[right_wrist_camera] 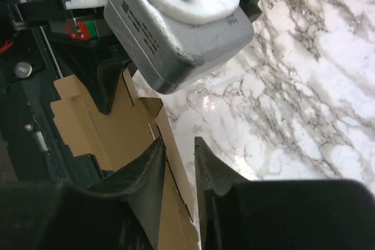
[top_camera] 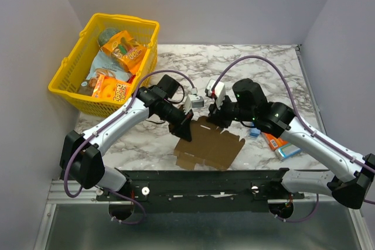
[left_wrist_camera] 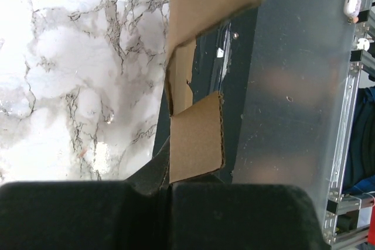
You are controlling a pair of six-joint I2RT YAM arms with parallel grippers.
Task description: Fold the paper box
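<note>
Paper box [top_camera: 208,144] is held up above the worktop [top_camera: 263,68] at its near edge, between the arms: a plain brown cut-out, mostly flat, long axis roughly left-right. Left gripper [top_camera: 184,127] fingers are clamped on its left flap. Right gripper [top_camera: 215,120] fingers are narrowly parted astride the far edge, not visibly pinching, so the right arm looks placed for the next crease.

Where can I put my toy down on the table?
The far right of the white marble table, behind the flat brown cardboard box, is bare. It is clear of the yellow plastic basket and the orange and blue packets.
</note>
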